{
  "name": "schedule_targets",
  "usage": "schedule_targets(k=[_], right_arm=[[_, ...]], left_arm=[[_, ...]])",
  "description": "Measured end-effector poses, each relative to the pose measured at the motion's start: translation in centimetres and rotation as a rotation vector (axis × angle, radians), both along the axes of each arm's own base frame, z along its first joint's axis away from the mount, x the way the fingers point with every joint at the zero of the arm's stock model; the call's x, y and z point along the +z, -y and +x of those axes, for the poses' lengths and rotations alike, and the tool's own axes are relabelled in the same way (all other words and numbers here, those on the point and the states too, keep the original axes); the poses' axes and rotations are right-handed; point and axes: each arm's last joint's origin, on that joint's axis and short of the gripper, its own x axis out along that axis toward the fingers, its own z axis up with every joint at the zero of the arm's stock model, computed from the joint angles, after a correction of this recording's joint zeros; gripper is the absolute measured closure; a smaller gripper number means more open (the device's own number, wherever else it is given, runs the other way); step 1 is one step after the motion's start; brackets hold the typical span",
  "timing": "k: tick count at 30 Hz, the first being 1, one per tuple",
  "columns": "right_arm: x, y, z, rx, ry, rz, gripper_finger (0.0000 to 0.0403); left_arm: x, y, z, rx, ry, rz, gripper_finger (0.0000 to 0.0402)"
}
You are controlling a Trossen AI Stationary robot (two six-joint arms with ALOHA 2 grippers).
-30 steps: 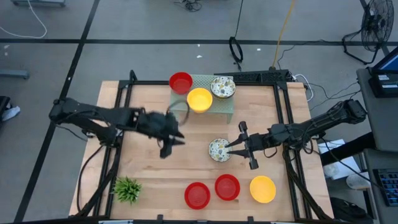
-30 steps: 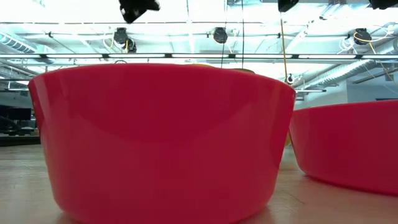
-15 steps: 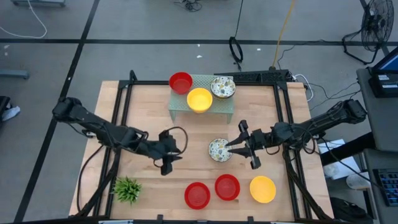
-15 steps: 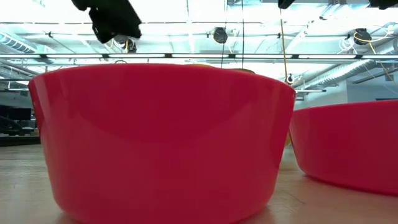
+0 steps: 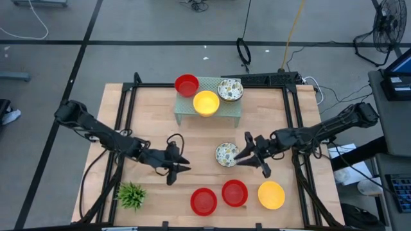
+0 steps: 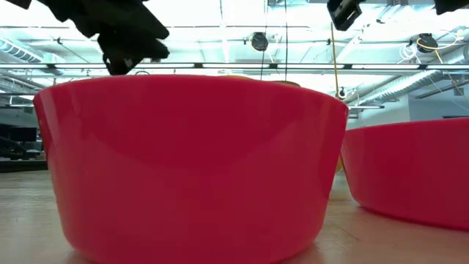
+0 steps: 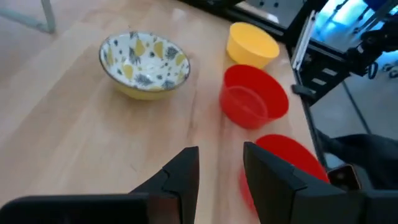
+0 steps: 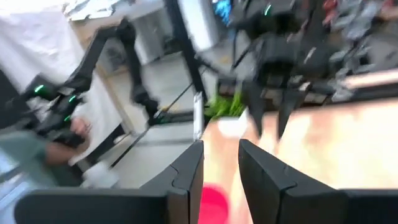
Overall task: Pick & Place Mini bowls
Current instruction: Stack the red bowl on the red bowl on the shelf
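The left arm reaches from the left side toward the middle, stretched long and low; its hand (image 5: 182, 167) points to the right, and in the left wrist view its two dark fingers (image 7: 185, 171) stand a little apart with nothing between them. The right arm comes from the right side, bent at the elbow; its hand (image 5: 243, 156) points to the left, and its fingers (image 8: 186, 168) also stand slightly apart, empty.
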Motion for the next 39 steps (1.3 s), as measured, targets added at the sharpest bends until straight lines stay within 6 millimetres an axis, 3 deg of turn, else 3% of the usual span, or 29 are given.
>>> schedule_targets(k=[8,14,23,30,39], right_arm=[[-0.4,-1.4,-0.3,0.112,0.0,-0.074,0.0314],[-0.6,-1.9,-0.4,0.137,0.001,-0.1,0.0314],[-0.7,-1.9,-0.4,0.138,-0.011,-0.104,0.0314],[-0.8,-1.9,-0.4,0.138,-0.02,-0.107,0.0314],[-0.9,-1.9,-0.4,0.139,-0.023,-0.108,0.0314]], left_arm=[[-2.4,1.5,1.5,-0.05,-0.031,-0.03,0.0262],[-4.5,2.4,2.3,-0.122,-0.066,-0.051,0.0217],[-6.9,3.3,3.9,-0.083,-0.12,-0.19,0.0142],[-7.5,4.7,5.8,-0.12,-0.139,-0.221,0.0128],[-7.6,5.4,6.4,-0.147,-0.108,-0.099,0.0128]])
